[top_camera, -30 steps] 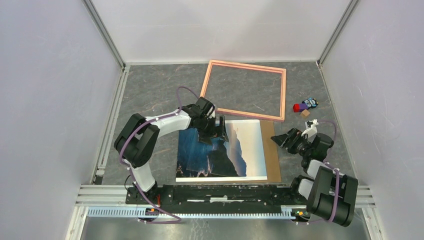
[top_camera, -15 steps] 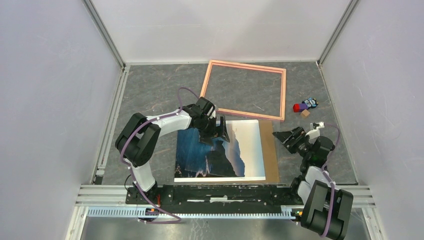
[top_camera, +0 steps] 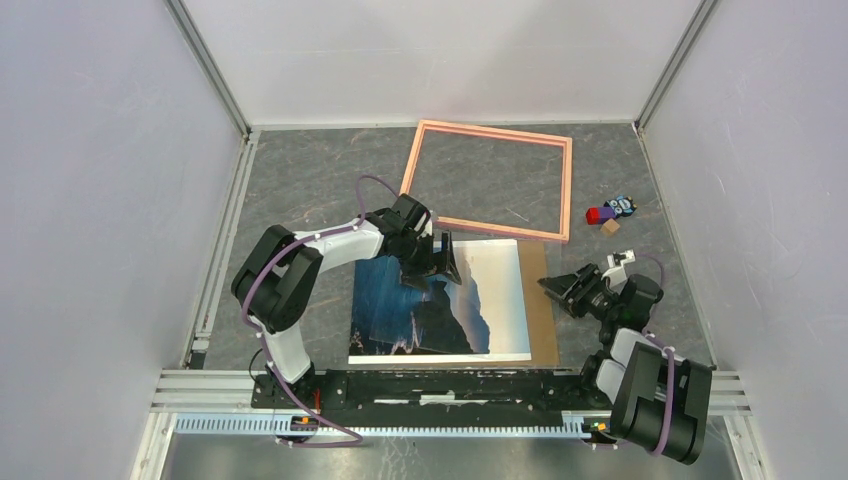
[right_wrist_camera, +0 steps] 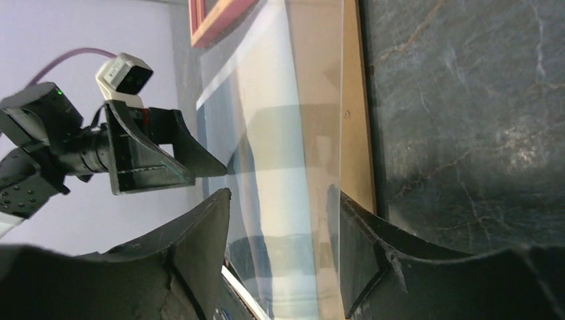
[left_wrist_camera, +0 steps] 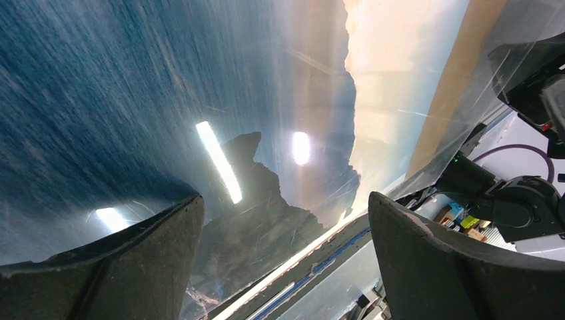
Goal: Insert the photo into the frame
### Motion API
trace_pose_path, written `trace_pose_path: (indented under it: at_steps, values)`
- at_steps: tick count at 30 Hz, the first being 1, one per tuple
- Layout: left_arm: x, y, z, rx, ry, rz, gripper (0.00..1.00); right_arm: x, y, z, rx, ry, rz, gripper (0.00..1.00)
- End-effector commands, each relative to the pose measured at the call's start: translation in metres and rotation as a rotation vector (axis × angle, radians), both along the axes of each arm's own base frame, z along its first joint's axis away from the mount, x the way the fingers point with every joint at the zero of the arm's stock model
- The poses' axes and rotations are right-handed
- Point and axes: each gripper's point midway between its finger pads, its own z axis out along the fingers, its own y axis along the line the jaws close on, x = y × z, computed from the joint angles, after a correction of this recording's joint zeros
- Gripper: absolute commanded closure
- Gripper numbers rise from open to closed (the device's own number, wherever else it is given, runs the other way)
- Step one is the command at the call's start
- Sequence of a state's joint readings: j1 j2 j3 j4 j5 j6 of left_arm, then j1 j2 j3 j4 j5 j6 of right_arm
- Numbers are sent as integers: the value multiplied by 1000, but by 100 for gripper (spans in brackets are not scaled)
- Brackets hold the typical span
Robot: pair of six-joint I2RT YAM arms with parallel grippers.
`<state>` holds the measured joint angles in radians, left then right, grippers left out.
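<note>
The photo [top_camera: 488, 300] lies just nearside of the frame [top_camera: 495, 131]; left gripper [top_camera: 435, 272], jaws spread, poised over the photo, right gripper [top_camera: 556, 292], likewise spread, beside its right edge.

Photo [top_camera: 440, 300] appearance: glossy rectangular print with white border; blue sea at left, dark cliffs in centre, pale sky at right
Photo pose: picture side up, lying on brown board [top_camera: 545, 300]; strip of board exposed along right edge
Photo location: near half of table [top_camera: 320, 180], centred
Frame [top_camera: 497, 131] appearance: thin salmon-pink rectangle, table surface visible through opening
Frame pose: flat, slightly skewed relative to photo
Frame location: far side of table, beyond photo; near rail just beside photo's far edge, contact not discernible
</note>
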<state>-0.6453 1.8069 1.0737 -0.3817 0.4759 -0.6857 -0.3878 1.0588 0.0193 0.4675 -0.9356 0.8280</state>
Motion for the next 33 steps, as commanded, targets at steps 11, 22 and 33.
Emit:
trace_pose_path:
  at_steps: [11,22,33]
  values:
    - [-7,1,-20,19,34,22,0,-35,17,-30,-94,11,116,38]
    - [1,-6,12,-40,-63,-9,0,-22,10,-24,-159,31,87,56]
    - [19,3,126,-156,-459,-49,0,-19,18,-3,-132,1,148,100]
